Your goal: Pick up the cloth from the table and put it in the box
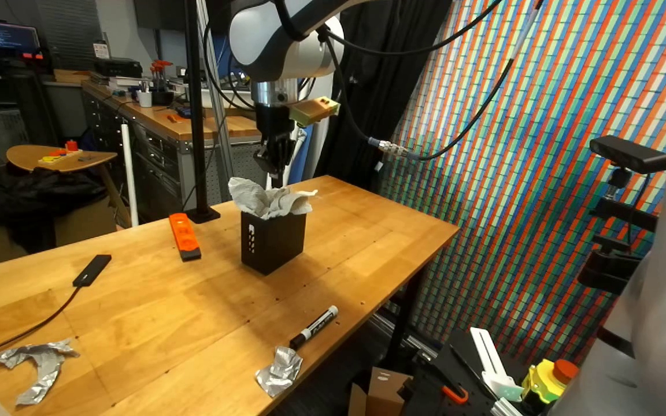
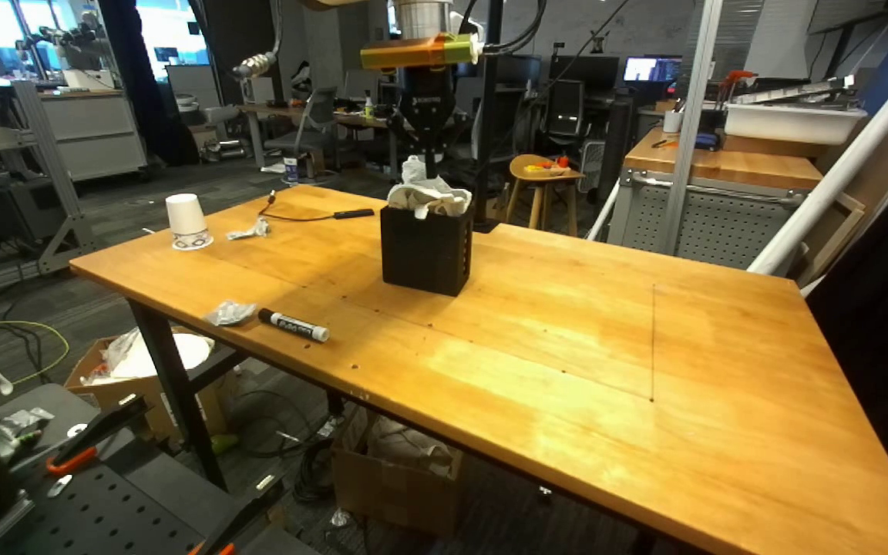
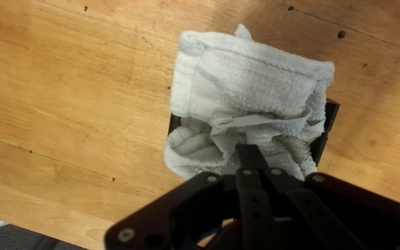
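Observation:
A light grey-white cloth (image 1: 269, 200) is bunched in the top of a black box (image 1: 275, 242), with folds standing above and over the rim. The cloth (image 2: 430, 197) and the box (image 2: 422, 250) also show in the other exterior picture. In the wrist view the cloth (image 3: 255, 80) covers most of the opening, and the box edge (image 3: 331, 113) shows beside it. My gripper (image 3: 250, 154) is shut, fingers together, pointing down over the cloth. No cloth shows between the fingers. In both exterior views the fingertips (image 1: 277, 180) (image 2: 430, 163) are at the cloth's top; contact is unclear.
On the wooden table (image 1: 362, 231) are an orange level (image 1: 184, 236), a marker (image 1: 314, 327), crumpled foil (image 1: 279, 371), torn foil (image 1: 44, 364) and a black cable device (image 1: 92, 270). A paper cup (image 2: 186, 220) stands at the table's end. A black post (image 1: 195, 115) rises behind the box.

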`<move>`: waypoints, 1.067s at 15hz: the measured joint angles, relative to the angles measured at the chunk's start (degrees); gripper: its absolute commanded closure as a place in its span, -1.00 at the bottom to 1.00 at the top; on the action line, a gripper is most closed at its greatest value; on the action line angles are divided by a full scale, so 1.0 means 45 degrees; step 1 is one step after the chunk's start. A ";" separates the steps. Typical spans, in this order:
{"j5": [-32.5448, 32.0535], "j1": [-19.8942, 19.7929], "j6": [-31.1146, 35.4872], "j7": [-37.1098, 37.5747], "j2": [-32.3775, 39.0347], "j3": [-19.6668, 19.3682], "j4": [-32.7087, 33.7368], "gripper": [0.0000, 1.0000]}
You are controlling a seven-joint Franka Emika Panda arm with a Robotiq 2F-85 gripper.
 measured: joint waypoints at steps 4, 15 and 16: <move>-0.0002 0.0061 0.0070 -0.0013 0.0381 0.0078 0.0017 1.00; 0.0064 0.0028 0.0493 -0.0058 0.2076 0.0077 -0.0030 1.00; 0.0082 0.0030 0.0494 -0.0063 0.2230 0.0108 -0.0069 1.00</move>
